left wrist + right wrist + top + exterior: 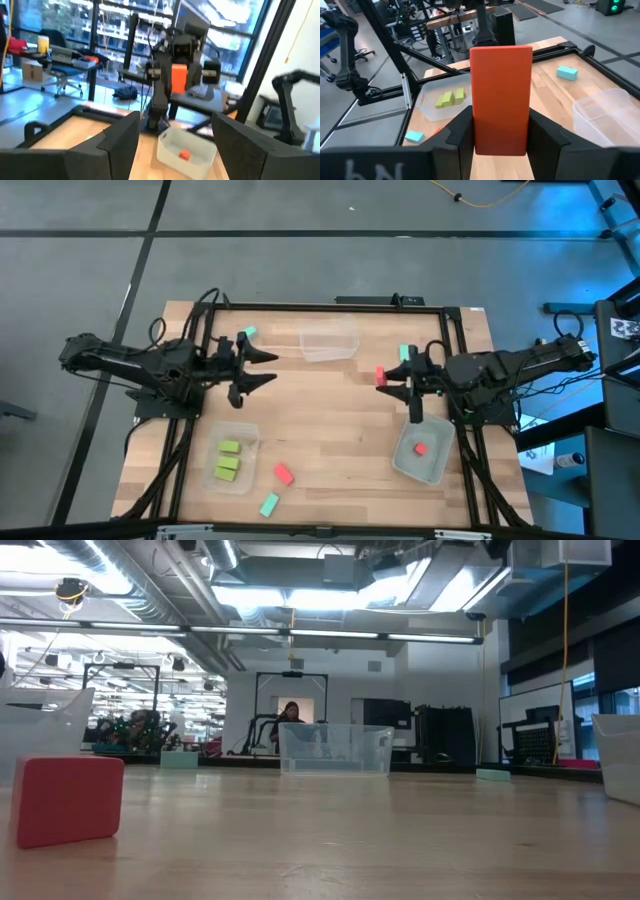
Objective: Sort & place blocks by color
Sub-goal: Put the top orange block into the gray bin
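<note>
One red block (pixel 501 95) at a time: take the block now pinched upright between the fingers of the right gripper (pixel 390 377), above the right part of the table, and bring it toward the near right, to the right tub (pixel 402 465), where the sorted red block (pixel 421 448) already lies. Hold the pinch firm during the travel, because the block stands tall in the jaws and probably slips or turns if the grip loosens early. Stop over a bare part of the tub floor, not over the block already inside, and lower until the block is below the rim before spreading the fingers; then lift straight up, to avoid catching the thin wall of the tub. On the way, pass clear of the teal block (pixel 404 353) just to the far side of the gripper, and do not push it. Leave the left gripper (pixel 268 368) where it hangs, fingers spread and empty, over the far left part of the table, well apart from the path. Do not disturb the left tub (pixel 250 430) at the near left with its three green blocks (pixel 228 461). Judge the sorting as about half done: afterwards fetch the loose red block (pixel 284 473) at the near centre, and put the near teal block (pixel 269 504), the far-left teal block (pixel 248 334) and the teal one beside the right gripper into the empty tub (pixel 330 340) at the far centre.
</note>
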Robot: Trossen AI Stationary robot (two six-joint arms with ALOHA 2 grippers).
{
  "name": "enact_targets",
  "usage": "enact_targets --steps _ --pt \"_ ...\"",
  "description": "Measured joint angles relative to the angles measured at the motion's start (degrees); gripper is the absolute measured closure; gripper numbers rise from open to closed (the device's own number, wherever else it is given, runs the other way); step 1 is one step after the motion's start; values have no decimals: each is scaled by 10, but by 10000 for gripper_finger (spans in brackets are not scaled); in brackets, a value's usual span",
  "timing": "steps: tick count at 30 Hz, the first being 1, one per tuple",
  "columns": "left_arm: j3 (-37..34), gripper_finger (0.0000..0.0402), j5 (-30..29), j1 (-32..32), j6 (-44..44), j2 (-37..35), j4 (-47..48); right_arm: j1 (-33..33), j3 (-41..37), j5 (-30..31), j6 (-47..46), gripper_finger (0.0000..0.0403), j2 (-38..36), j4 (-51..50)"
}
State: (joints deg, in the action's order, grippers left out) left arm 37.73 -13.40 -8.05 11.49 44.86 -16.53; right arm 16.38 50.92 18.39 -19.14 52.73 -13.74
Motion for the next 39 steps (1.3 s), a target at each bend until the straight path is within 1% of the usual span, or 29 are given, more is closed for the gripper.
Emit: enact_targets --steps 6,16,20,22,25,27,29,32,39 --pt "-6 164 1 0 -14 0 -27 0 0 0 2 267 0 0" --pt "-6 164 2 0 -21 0 -26 0 0 -14 -1 267 0 0" --pt "-6 163 11 0 -12 0 -26 0 0 -18 -16 267 1 7" --pt "-6 163 17 0 3 0 -24 0 0 -31 -30 267 1 7" --pt "-6 163 24 0 2 0 -25 0 0 -35 -30 267 1 7" --pt "-6 163 14 0 -17 0 -25 0 0 -35 -15 267 1 6" --pt "-6 163 -11 0 -42 0 -27 0 0 -28 -3 267 1 7" --pt "-6 163 -39 0 -43 0 -38 0 0 -17 -1 267 2 9" --pt "-6 163 -23 0 -42 0 -36 0 0 -20 -3 267 2 3"
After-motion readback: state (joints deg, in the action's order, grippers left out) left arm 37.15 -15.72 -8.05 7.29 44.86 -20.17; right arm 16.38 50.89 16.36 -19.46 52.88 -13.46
